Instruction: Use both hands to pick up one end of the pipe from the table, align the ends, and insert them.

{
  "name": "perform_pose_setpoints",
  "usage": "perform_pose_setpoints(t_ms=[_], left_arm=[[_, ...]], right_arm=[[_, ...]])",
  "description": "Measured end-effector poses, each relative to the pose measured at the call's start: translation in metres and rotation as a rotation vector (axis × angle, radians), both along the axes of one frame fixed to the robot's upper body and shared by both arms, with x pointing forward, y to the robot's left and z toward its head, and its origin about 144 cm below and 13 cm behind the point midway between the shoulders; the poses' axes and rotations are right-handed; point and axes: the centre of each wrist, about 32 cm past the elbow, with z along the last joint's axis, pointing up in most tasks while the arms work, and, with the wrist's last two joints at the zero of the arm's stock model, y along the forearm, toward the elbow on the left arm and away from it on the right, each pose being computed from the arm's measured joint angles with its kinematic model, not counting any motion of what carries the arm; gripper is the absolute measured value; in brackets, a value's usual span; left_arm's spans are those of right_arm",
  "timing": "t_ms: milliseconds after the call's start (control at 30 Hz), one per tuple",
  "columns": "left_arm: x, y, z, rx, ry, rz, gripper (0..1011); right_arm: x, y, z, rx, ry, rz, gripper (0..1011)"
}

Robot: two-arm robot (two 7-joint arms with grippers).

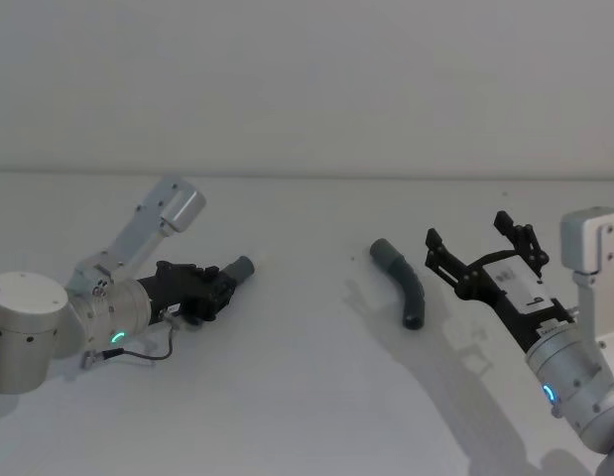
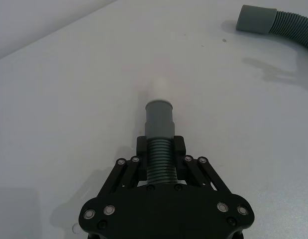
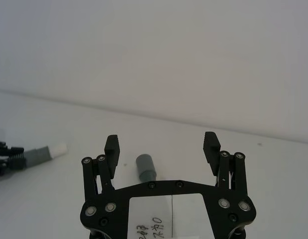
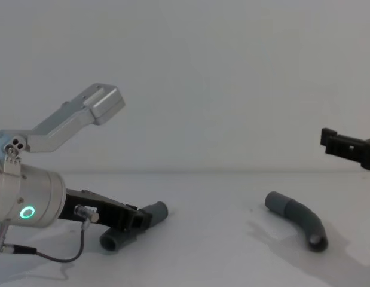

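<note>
The loose hose piece [image 1: 404,288] lies on the table [image 1: 307,397] right of centre in the head view, with its grey cuff [image 1: 384,252] uppermost. Just to its right hovers the right gripper [image 1: 468,230], spread wide and empty. It would best close on the ribs behind that cuff, leaving the cuff free. At left centre, the left gripper [image 1: 219,283] clamps the other piece [image 1: 239,268], grey cuff [image 2: 160,88] forward.

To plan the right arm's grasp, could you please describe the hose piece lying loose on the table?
The loose hose piece is dark grey and curved, a ribbed body with a smooth cuff at its far end. It lies on the table, nothing touching it. The right gripper hovers open beside it; the other hose piece, held by the left gripper, is apart.
</note>
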Motion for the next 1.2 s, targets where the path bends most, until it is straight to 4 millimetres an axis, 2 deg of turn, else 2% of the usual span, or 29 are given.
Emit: perform_pose_setpoints(t_ms=[533,867,1200], left_arm=[[0.0,0.0,0.0,0.0,0.0,0.0,300],[0.0,0.0,0.0,0.0,0.0,0.0,300],[0.0,0.0,0.0,0.0,0.0,0.0,300]], right_arm=[[0.01,0.009,0.004,-0.163,0.115,0.097,1001],[0.03,0.021,0.011,-0.267,0.239,0.148,1001],[0.046,0.027,0.019,-0.304,0.282,0.134,1001]])
